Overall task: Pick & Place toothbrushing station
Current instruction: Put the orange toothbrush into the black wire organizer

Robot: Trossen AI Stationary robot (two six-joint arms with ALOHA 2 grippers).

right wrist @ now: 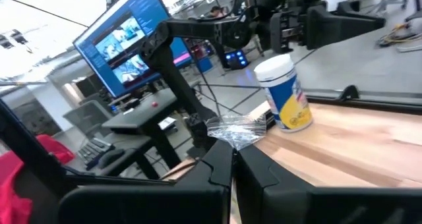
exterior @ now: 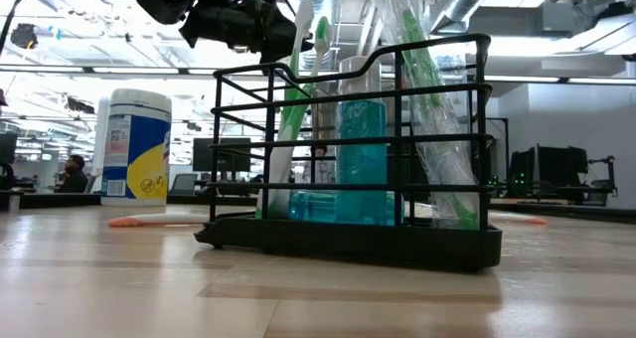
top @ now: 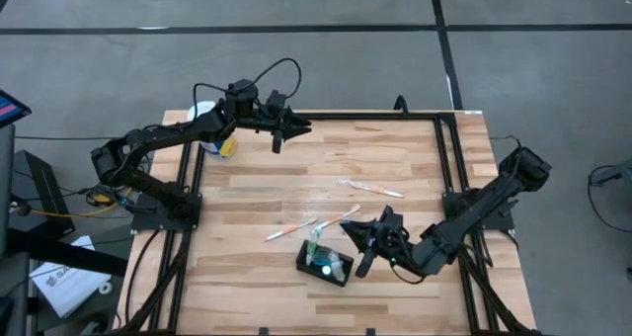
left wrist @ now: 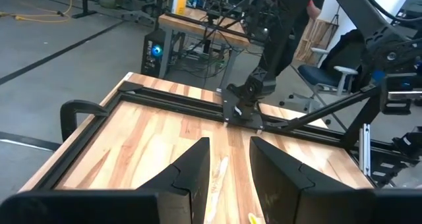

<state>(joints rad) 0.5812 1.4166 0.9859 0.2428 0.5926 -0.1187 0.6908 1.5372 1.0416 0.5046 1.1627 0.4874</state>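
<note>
The right gripper (top: pixel 361 254) is raised high beside the black wire-frame toothbrushing station (top: pixel 325 262), fingers pressed together on a crinkled clear plastic wrapper (right wrist: pixel 236 130). The station is sitting near the table's front edge, holding green toothbrushes (exterior: pixel 298 99) and a blue bottle (exterior: pixel 362 159). The left gripper (top: pixel 288 130) is hovering at the far edge, fingers apart, empty.

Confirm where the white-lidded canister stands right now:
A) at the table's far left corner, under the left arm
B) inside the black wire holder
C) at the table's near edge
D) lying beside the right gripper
A: the high view shows the canister upright at the far left corner, partly under the left arm, well away from the holder.
</note>
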